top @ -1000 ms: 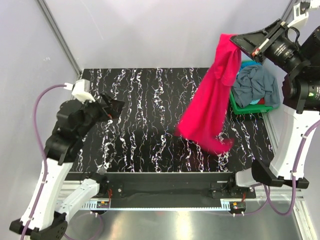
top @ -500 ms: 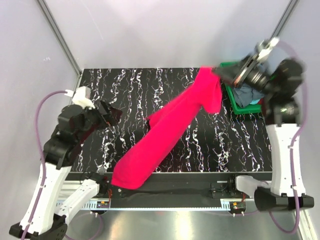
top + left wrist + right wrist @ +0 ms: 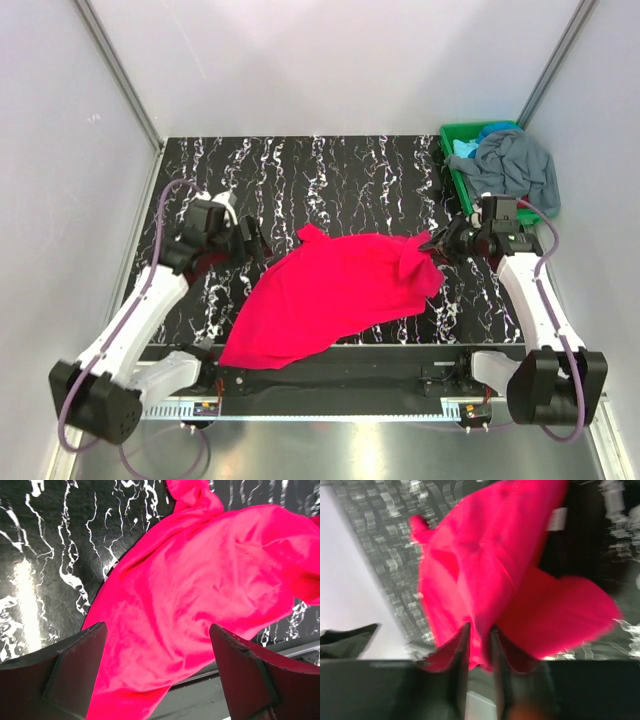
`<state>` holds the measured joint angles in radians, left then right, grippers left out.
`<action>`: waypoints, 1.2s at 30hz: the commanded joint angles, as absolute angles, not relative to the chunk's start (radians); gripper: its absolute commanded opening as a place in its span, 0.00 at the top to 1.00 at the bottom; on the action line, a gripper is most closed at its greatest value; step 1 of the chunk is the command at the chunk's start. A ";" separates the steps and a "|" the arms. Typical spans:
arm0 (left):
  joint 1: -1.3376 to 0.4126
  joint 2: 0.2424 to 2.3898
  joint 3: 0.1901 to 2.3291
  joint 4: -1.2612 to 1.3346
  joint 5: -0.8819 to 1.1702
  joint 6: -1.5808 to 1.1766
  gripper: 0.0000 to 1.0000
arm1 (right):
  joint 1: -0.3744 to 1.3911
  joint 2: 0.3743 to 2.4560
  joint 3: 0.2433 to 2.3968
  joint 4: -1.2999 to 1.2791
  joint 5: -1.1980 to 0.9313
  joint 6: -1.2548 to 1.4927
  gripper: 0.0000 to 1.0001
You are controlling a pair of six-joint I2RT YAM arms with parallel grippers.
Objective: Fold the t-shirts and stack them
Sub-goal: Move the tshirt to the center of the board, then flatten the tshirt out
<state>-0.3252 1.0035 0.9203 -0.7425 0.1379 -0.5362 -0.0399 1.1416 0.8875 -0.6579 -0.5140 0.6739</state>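
Black marbled worktop [image 3: 330,180]: magenta t-shirt [image 3: 330,295] spread loosely centre to lower left, corner past bottom edge. Green bin [image 3: 462,131] upper right.

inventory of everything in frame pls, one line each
magenta t-shirt: 1, bright pink-red, lying rumpled on the middle of the table, near edge at the table's front
grey-blue t-shirt: 1, slate grey-blue, heaped over the bin
teal t-shirt: 1, light teal-blue, in the bin, mostly under the grey-blue one
green bin: 1, green plastic, far right corner of the table
table: 1, black with white veining
left gripper: 1, black, open, at the magenta t-shirt's left edge, holding nothing
right gripper: 1, black, at the shirt's right edge, fingers close together with cloth between them
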 commanded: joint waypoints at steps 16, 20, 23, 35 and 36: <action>-0.503 1.224 0.756 -0.517 0.095 -0.741 0.31 | 0.021 1.302 0.985 -0.586 -0.256 0.583 0.55; -0.505 1.301 0.750 -0.489 0.081 -0.750 0.31 | 0.051 1.321 0.953 -0.575 -0.239 0.623 0.56; -0.505 1.377 0.773 -0.477 0.055 -0.746 0.32 | 0.051 1.258 0.927 -0.575 -0.200 0.633 0.56; -0.503 1.741 1.001 -0.479 -0.030 -0.664 0.75 | 0.051 1.109 0.916 -0.577 -0.196 0.669 0.55; -0.500 1.771 1.024 -0.482 -0.044 -0.655 0.84 | 0.051 1.101 0.916 -0.577 -0.195 0.669 0.55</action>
<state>-0.5026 1.6924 0.9813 -0.5285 0.0345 -0.6991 0.0486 1.1366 0.9146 -0.5980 -0.2184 0.6521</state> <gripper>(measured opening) 0.224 0.452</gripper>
